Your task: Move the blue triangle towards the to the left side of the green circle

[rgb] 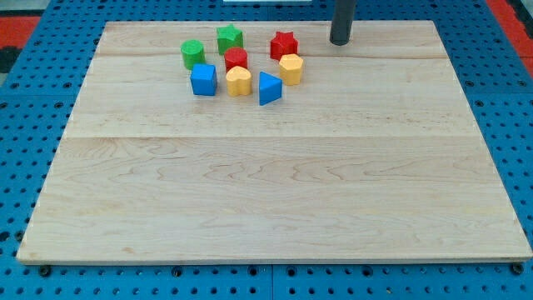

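Wooden board on a blue pegboard fills the single camera view, with all the blocks clustered near the view's top left. My tip (a bare rod, so there is no pincer to open or clench) stands at the top edge, well apart to the right of the red star. The blue triangle sits at the cluster's lower right, with the yellow heart, red block and blue cube between it and the green circle. Nothing looks done yet; the whole push remains.

Bright, even light (soft shadows)
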`<action>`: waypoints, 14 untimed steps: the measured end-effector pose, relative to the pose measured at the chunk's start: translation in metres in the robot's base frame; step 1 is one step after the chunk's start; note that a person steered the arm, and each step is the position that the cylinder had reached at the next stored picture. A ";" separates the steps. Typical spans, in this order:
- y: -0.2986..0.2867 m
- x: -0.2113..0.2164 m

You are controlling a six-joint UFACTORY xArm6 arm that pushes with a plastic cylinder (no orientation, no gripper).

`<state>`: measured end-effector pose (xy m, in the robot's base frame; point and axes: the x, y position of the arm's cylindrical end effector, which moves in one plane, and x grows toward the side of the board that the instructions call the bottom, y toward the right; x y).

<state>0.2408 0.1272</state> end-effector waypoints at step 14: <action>-0.298 0.101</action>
<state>0.3414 -0.1709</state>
